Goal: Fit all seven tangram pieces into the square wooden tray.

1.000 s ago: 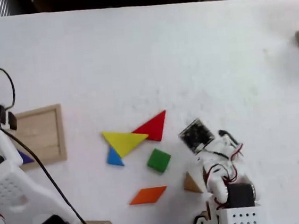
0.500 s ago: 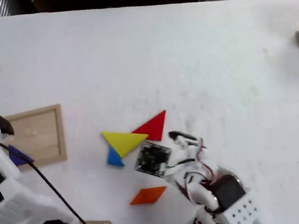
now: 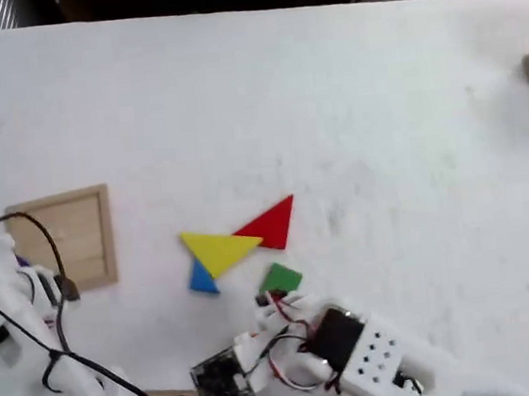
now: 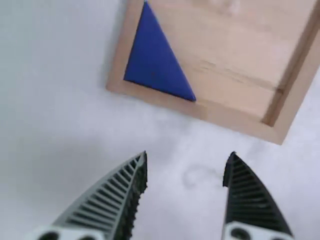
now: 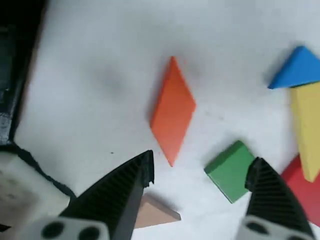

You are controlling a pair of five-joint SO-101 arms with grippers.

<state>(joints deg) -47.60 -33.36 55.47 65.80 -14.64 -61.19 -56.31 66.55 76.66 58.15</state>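
In the tray lies one blue triangle, six pieces outside; left fingers and right fingers wide.

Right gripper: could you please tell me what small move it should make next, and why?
Probably move the right gripper to the orange parallelogram: its jaws stand open, the parallelogram lies flat near them, not yet in the tray.

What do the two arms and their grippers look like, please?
Both are white plastic with perforated housings. A black cable loops along the left arm; red and white wires cross the right arm. The left gripper and right gripper have dark, pointed, ridged fingers.
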